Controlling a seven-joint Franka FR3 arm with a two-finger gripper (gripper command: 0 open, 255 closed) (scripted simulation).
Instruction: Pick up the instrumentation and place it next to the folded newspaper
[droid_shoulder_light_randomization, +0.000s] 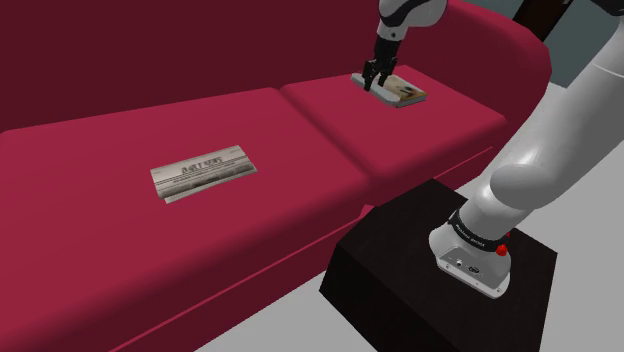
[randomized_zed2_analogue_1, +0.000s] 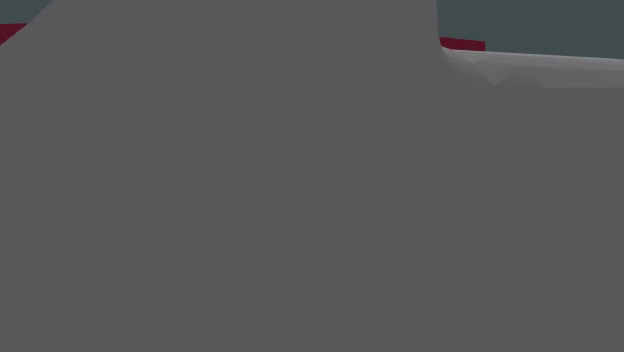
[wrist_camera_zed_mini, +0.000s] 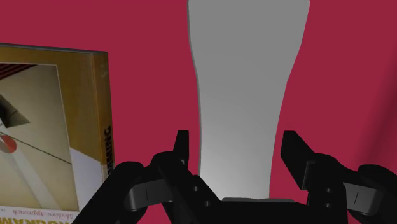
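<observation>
Sofa: dark red, two seat cushions; it serves as the work surface. Black stand is set close against its front edge, presumably so that both cushions can be reached by the arm.

Folded newspaper: laid flat on the cushion toward the shoulder view's left, well apart from the other items. Bare cushion is seen on all sides of it, so a drop spot beside it is judged available.

Book: flat on the far cushion, spine turned toward the target.

Instrumentation: a plain grey, elongated flat piece, lying on the far cushion just beside the book's spine, apart from it by a strip of red.

Pincer: lowered over the grey piece, fingers spread wide with one on either side of its narrow width. A sliver of red is noted between each finger and the piece, so no grip is recorded yet. The straddle across the short axis is judged deliberate: the long axis would not fit the opening.

Step in hand: closing for the grasp. Risk noted: the book may be nudged by the nearer finger.
</observation>
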